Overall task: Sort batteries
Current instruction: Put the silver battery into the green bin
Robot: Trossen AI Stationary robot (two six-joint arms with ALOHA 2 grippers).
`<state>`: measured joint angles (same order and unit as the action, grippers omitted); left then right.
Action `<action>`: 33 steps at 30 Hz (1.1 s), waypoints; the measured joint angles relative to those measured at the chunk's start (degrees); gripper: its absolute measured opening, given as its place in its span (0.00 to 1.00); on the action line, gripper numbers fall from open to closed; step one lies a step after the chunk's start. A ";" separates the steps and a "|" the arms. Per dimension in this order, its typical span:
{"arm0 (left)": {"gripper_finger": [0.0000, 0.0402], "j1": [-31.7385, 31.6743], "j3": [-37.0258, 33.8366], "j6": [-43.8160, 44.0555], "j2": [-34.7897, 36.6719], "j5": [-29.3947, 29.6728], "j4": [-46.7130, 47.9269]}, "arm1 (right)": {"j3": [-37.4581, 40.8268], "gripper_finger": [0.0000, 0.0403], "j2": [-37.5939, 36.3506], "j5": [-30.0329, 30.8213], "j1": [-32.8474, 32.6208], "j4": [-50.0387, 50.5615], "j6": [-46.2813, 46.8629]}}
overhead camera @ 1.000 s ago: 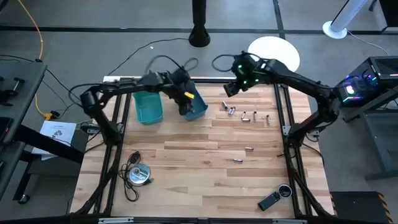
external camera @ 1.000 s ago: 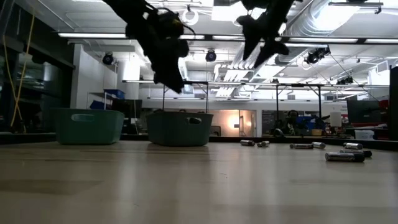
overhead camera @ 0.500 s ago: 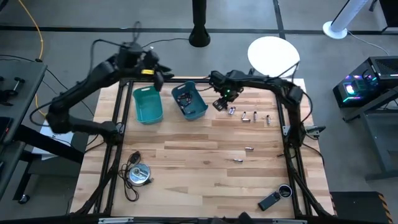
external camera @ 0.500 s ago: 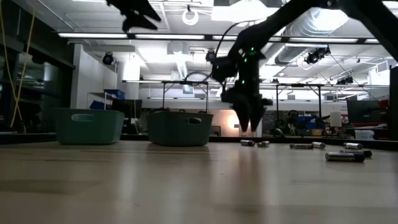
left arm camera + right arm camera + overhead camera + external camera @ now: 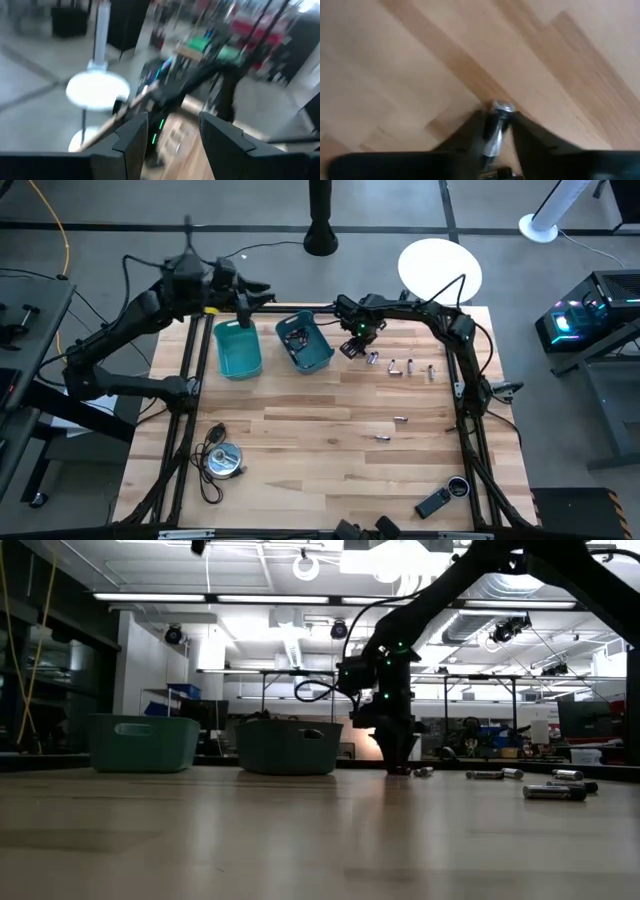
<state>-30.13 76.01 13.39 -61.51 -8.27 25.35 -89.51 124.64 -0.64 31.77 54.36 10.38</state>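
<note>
From above, the right gripper [image 5: 349, 347] is down at the table, at the near end of a short row of batteries [image 5: 400, 366]. It is just beside the tilted teal bin [image 5: 306, 343]. That bin has a few small things in it. A second teal bin [image 5: 237, 348] stands near it. Two more batteries lie apart, nearer the table's middle. The left gripper [image 5: 247, 288] is still moving, high up, behind the bins.

From table height, the right gripper [image 5: 396, 755] reaches right down to the wood.

In the left wrist view, that arm's own fingers [image 5: 134, 140] stand wide apart and hold nothing.

In the right wrist view, one silver battery [image 5: 497, 129] sits between the two fingers [image 5: 465, 134], which look snug on it.

This looks like the picking-up step. Next the arm likely needs to lift the battery and carry it over a bin.
</note>
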 joint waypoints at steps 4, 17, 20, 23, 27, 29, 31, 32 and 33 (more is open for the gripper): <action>0.42 0.42 0.02 -1.66 2.44 0.08 -6.40 | 0.50 0.06 -2.96 -0.05 -0.63 0.25 -1.05; 0.42 -1.60 0.02 -8.06 5.95 7.54 -8.47 | 0.17 0.05 -19.33 -15.89 -7.00 -34.51 9.10; 0.42 -1.98 0.02 -7.70 5.94 7.55 -8.18 | 0.34 0.05 -16.52 -18.34 -9.48 -46.26 14.52; 0.42 -1.97 0.02 -7.33 5.94 7.51 -8.20 | 0.39 0.05 -12.57 -20.01 -11.58 -57.74 20.11; 0.42 -1.97 0.02 -5.67 5.94 7.49 -8.22 | 0.37 0.05 -7.28 -20.37 -13.61 -70.75 27.96; 0.42 -1.97 0.02 -5.01 5.94 7.49 -8.27 | 0.39 0.05 -4.96 -20.20 -13.91 -74.35 30.82; 0.42 -1.97 0.02 -4.46 5.94 7.47 -8.35 | 0.41 0.05 -3.39 -19.87 -13.94 -76.70 32.94; 0.42 -1.95 0.02 -4.12 5.94 7.47 -8.47 | 0.41 0.05 -2.80 -19.69 -14.01 -78.04 33.52; 0.42 -1.94 0.02 -3.77 5.94 7.43 -8.48 | 0.41 0.05 -2.22 -19.46 -14.09 -79.03 34.08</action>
<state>-32.08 76.03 9.62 -55.57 -0.83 16.86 -89.10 122.42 -20.11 17.68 -24.67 44.46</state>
